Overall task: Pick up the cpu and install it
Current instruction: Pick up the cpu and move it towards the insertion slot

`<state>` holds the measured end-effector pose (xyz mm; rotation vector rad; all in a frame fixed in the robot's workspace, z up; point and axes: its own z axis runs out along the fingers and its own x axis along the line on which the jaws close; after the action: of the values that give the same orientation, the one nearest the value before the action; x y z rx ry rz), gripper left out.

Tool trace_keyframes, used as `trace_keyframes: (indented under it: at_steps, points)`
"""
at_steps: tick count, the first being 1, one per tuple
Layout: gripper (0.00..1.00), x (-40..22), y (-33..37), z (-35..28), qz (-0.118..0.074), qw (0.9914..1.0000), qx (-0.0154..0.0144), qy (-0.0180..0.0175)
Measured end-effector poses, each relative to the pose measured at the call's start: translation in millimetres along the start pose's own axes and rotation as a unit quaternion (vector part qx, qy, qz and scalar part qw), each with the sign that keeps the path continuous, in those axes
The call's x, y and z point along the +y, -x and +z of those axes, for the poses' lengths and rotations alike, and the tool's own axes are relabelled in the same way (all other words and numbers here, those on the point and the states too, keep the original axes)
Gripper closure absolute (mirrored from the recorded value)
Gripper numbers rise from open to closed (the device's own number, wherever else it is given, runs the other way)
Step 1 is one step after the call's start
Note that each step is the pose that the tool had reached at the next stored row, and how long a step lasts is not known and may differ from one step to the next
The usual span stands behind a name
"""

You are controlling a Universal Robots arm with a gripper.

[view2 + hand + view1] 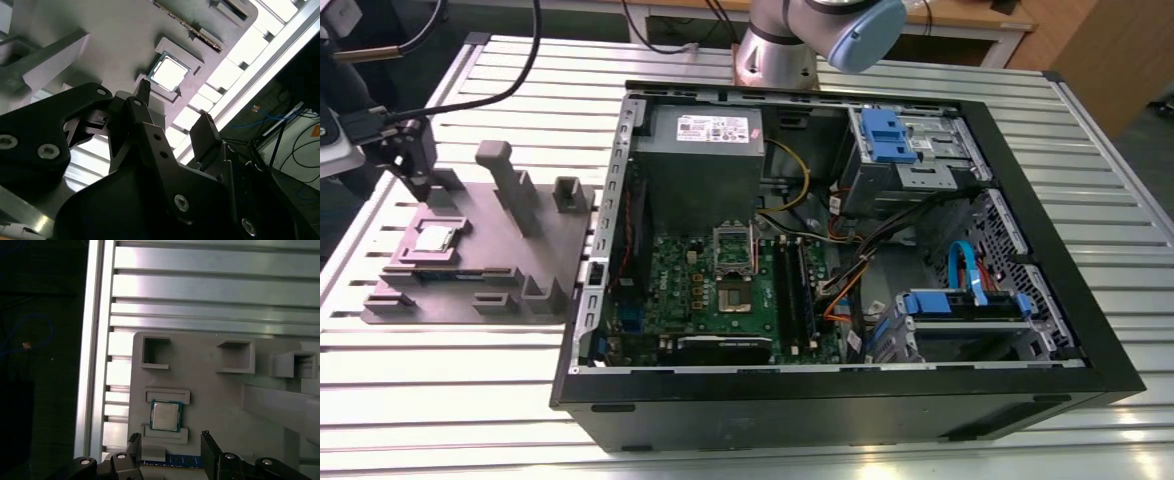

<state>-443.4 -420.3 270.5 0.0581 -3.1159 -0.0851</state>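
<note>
The cpu [436,238] is a small silvery square chip lying flat in a recess of the grey fixture plate [487,245], on the exterior view's left. It shows in both wrist views, cpu [169,74] and cpu [165,416], between two low grey ledges. My gripper [419,188] hangs above the plate just beyond the chip, apart from it. In both wrist views the black fingers stand spread with nothing between them, gripper [175,106] and gripper [170,440]. One fingertip [134,439] sits to either side of the chip's line.
An open black computer case [1041,250] lies on the slatted metal table [747,75], with a green motherboard and its open socket [732,265] inside. Grey posts [507,185] rise from the fixture plate. A blue-edged strip [175,460] lies beside the chip. The arm's base [781,45] stands behind the case.
</note>
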Motion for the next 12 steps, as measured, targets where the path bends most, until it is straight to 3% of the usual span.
trace_keyframes:
  at_steps: [12]
  points:
    - [0.41, -0.6, 0.2, 9.2, -0.001, 1.00000, 0.0000, 0.0001]
